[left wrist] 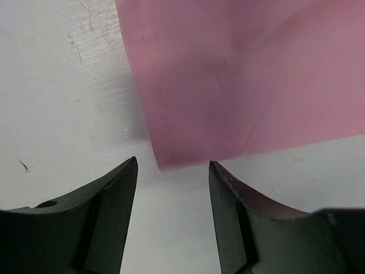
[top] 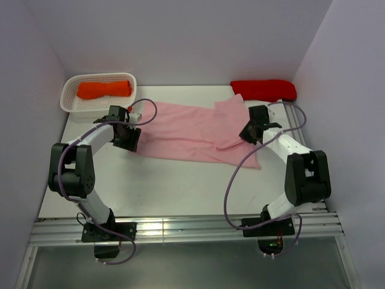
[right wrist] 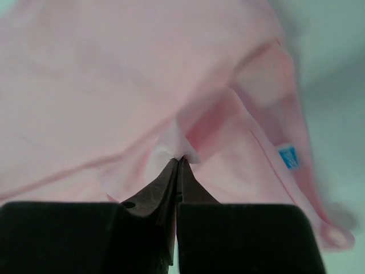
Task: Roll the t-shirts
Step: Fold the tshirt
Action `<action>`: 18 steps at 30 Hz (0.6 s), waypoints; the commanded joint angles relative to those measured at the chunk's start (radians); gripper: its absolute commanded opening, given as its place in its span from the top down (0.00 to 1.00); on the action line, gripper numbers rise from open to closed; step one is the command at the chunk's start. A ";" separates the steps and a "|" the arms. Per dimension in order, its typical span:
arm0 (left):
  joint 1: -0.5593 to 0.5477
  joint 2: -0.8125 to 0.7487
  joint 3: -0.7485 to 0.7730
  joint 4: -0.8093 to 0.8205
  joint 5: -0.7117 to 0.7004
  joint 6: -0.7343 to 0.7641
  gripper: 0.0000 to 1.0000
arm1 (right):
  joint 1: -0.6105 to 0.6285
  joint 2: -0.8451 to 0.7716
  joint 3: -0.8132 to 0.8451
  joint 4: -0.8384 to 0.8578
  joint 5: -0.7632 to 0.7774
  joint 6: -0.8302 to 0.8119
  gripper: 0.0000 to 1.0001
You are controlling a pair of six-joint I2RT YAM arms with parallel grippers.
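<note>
- Pink t-shirt (top: pixel 180 135) lies spread flat across the middle of the white bench (top: pixel 174 192), its right end rumpled into folds.
- Left tool (left wrist: pixel 171 165) hangs over the shirt's near left corner with its fingers apart, gripping nothing.
- Right tool (right wrist: pixel 179 158) is pressed together on a small pinch of the pink cloth at the shirt's right end.
- Orange bundle (top: pixel 105 89) sits in a white basket (top: pixel 71 103) at the far left; a red bundle (top: pixel 264 89) lies at the far right.

We note: pink t-shirt (top: pixel 180 135) soft matt cloth, stitched hem; worktop (left wrist: pixel 57 85) white, matt, finely scratched; left gripper (left wrist: pixel 173 161) black, matt, smooth; basket (top: pixel 90 106) white latticed plastic.
</note>
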 commanded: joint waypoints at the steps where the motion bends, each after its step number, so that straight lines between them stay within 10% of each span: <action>1: 0.004 -0.033 -0.004 0.001 0.013 0.023 0.42 | -0.002 0.070 0.146 -0.039 0.025 -0.035 0.99; 11: 0.004 -0.021 0.010 -0.021 0.013 0.043 0.40 | -0.024 0.371 0.449 -0.105 -0.015 -0.050 0.93; 18: 0.004 -0.059 -0.025 -0.013 0.017 0.075 0.29 | -0.037 0.373 0.456 -0.090 -0.007 -0.058 0.51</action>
